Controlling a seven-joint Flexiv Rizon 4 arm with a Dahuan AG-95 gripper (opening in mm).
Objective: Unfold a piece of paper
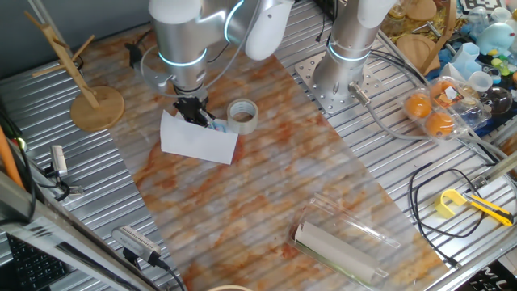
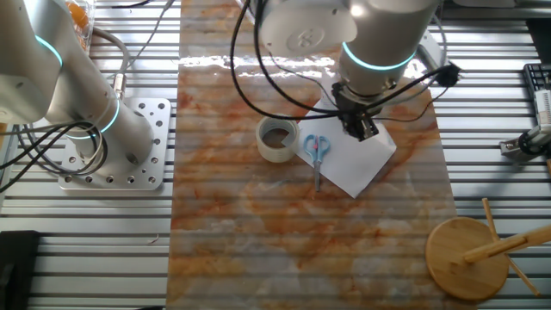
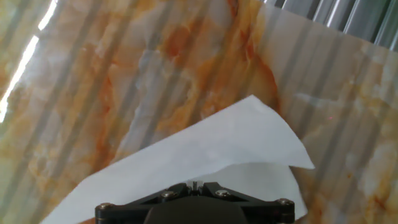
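The piece of paper [image 1: 198,143] is a white folded sheet lying on the marbled mat, left of a grey tape roll. My gripper [image 1: 192,109] stands over its far edge, pointing down. From the other fixed view the gripper [image 2: 360,127] sits at the upper corner of the paper [image 2: 355,165]. In the hand view the gripper [image 3: 196,184] is shut, its tips pinched on the top layer of the paper [image 3: 205,149]. That layer rises toward the camera, and a lower layer shows beneath it at the right.
Blue-handled scissors [image 2: 316,148] lie against the paper beside the tape roll [image 2: 277,139]. A wooden stand [image 1: 95,105] is at the left. A beige rolled sheet in clear plastic [image 1: 339,242] lies near the front. The second arm's base [image 1: 339,81] and oranges [image 1: 432,109] are behind.
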